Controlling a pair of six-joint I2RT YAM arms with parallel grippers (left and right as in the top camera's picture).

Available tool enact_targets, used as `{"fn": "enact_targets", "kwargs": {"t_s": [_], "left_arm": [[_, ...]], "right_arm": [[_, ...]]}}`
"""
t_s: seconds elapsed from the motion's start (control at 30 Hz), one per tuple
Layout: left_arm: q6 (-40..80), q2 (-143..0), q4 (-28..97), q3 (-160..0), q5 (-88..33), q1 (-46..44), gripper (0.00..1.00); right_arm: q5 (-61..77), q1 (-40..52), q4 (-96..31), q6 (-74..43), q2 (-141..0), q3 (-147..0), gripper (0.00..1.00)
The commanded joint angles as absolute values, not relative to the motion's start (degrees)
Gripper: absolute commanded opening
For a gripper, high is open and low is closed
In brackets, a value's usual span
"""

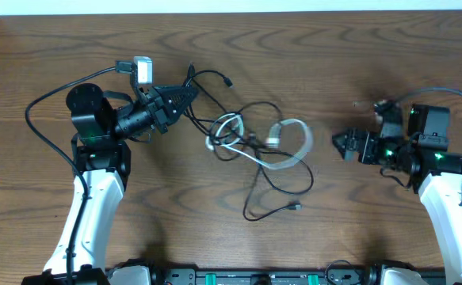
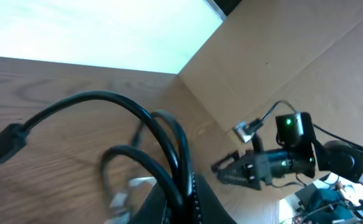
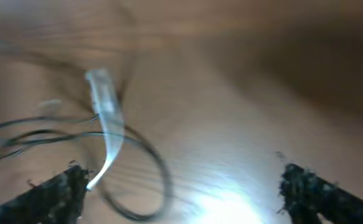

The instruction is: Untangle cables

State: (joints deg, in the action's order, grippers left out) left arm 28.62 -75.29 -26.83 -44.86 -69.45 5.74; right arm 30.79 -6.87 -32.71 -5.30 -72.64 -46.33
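Left fingers [image 1: 185, 95], upper left of the overhead view, were pinched fully shut. As far as I could tell they had a black cable [image 1: 207, 75] nipped in them, with its plug end lying just to the right. In the middle of the table [image 1: 310, 47] sat the tangle [image 1: 250, 146]: thin black loops crossing a white cable [image 1: 292, 150], and one black tail trailing toward the lower middle. Right fingers [image 1: 340, 145], right of centre, were spread wide with nothing in them, near the white loop but not touching it.

My worry was that nothing pinned the bundle down. A tug from the left would probably drag the whole clump along or cinch the crossings tighter instead of freeing a strand. The grip also looked close to the cable's end, so it could slip out.

Around it, the left arm's own thick wire [image 1: 36, 107] looped at the far left, well apart. What really stood in the way was the black loops lying across the white one.
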Motion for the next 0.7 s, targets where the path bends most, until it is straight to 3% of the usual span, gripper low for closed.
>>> {"fn": "enact_targets", "kwargs": {"t_s": [0.0, 0.07, 0.27, 0.67], "left_arm": [[27.9, -74.9, -27.1, -46.0, -69.2, 3.2, 0.08], [27.9, -74.9, -27.1, -46.0, -68.2, 0.9, 0.08], [28.7, -74.9, -32.1, -46.0, -66.1, -4.3, 0.08], [41.7, -74.9, -48.6, -46.0, -66.1, -14.5, 0.08]], "right_arm": [[54.0, -5.2, -27.7, 3.8, -71.8, -46.8, 0.99], [61.7, -3.0, -23.6, 6.2, -71.8, -46.8, 0.99], [62.3, 3.9, -18.8, 6.3, -71.8, -46.8, 0.99], [42.5, 12.9, -18.4, 0.4, -71.9, -46.7, 0.98]]}}
